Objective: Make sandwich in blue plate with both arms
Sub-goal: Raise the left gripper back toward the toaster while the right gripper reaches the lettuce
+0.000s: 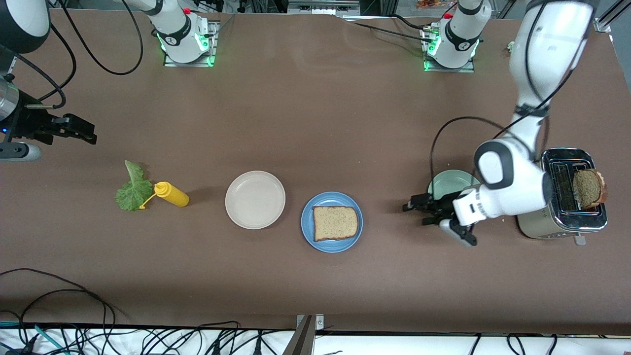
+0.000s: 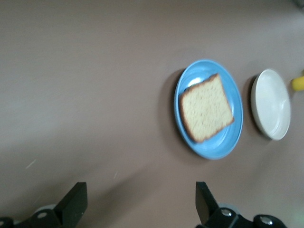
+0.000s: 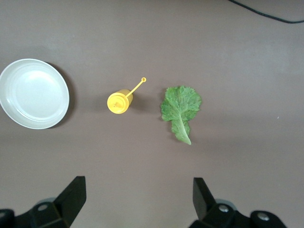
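The blue plate (image 1: 306,222) lies near the table's middle with one brown bread slice (image 1: 335,223) flat on it. A second bread slice (image 1: 589,187) stands in the toaster (image 1: 562,224) at the left arm's end. The green lettuce leaf (image 1: 133,190) lies toward the right arm's end. My left gripper (image 1: 416,213) is open and empty over bare table between the blue plate and the toaster. Its wrist view shows the blue plate (image 2: 236,99) and bread slice (image 2: 206,108) ahead of the left gripper (image 2: 139,202). My right gripper (image 1: 88,132) hangs open and empty. In the right wrist view the lettuce leaf (image 3: 180,107) lies below the right gripper (image 3: 137,197).
A yellow squeeze bottle (image 1: 170,194) lies beside the lettuce. A beige-white plate (image 1: 255,199) sits between the bottle and the blue plate. A mint-green plate (image 1: 446,181) is partly hidden by the left arm, next to the toaster. Cables trail along the table's front edge.
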Controlling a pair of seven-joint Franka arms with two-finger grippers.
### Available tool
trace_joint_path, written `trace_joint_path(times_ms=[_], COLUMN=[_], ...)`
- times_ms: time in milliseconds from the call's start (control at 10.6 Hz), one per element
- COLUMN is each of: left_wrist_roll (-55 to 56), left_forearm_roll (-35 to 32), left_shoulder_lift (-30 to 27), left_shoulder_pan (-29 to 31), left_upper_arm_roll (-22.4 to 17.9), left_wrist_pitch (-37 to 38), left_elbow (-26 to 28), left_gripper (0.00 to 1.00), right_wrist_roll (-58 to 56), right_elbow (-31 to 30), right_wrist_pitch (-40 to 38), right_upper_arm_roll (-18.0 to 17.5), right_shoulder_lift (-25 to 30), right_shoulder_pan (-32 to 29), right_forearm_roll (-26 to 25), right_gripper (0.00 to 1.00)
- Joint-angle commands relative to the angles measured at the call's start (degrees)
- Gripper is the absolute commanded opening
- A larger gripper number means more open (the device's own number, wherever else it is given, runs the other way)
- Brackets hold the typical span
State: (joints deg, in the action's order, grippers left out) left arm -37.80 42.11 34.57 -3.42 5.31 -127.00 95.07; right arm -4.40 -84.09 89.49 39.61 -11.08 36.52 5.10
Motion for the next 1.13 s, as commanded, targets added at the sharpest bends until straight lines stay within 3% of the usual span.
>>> trace_joint_path(times_ms=[0,376,659,847,1035], left_wrist_roll=[17.3,24.9,25.6,32.0,37.7], left_forearm_roll=[-25.1,-39.4,-44.1,-45.4,-45.3], left_shoulder_lift=[-17.4,-30.1,-35.7,-39.3,-39.6], left_shoulder_pan=[2.4,3.6,4.5,4.2,3.7], left_upper_arm_roll=[0.0,0.1,-0.1,-0.2,-0.3], left_wrist_pitch=[10.3,27.4,35.7,41.0,48.0], left_elbow=[7.8,7.8,7.2,6.8,2.7], left_gripper=[1.00,1.00,1.00,1.00,1.00], right_wrist_roll=[-0.2,-3.2,-7.8,-10.6,-16.1], right_elbow=[-0.5,-6.3,-17.0,-22.6,-28.1], right_wrist_pitch=[0.2,8.1,20.0,24.7,30.5], right_upper_arm_roll=[0.0,-0.1,-0.1,-0.1,-0.1], right_shoulder_lift=[-3.6,-7.5,-8.3,-8.8,-10.4], right_shoulder_pan=[-1.5,-2.2,-2.3,-3.6,-3.6], right_forearm_roll=[-0.4,0.2,0.3,1.0,6.2], right_gripper=[1.00,1.00,1.00,1.00,1.00])
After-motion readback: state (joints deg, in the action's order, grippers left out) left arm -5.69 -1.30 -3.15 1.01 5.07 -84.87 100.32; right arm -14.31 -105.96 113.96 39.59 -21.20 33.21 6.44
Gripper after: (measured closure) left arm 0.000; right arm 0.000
